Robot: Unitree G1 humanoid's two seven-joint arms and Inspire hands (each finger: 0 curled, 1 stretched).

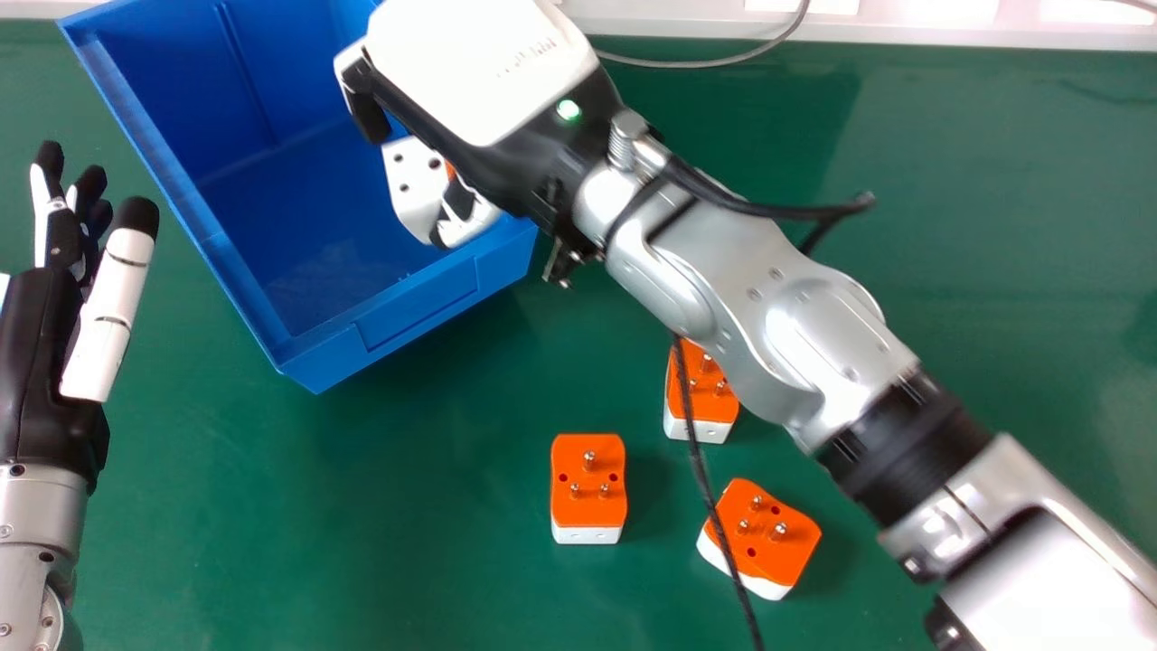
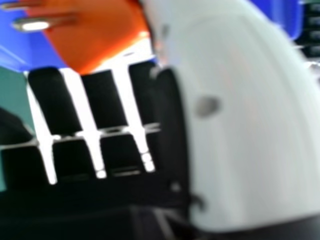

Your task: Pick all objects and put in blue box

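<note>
The right hand (image 1: 479, 72) has its fingers and thumb clamped on an orange-and-white plastic plug adapter (image 2: 100, 30), seemingly just above the right side of the open blue plastic box (image 1: 416, 316); release should need only downward clearance. The left hand (image 1: 108, 307), fingers extended, lies left of the box.

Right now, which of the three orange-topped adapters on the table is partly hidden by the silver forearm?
The adapter farthest from the robot; the right forearm covers its corner, not the nearer two.

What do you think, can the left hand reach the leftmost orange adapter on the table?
Probably yes: green table leads in front of the box from the left hand to this adapter, and the right arm lies beyond it.
</note>
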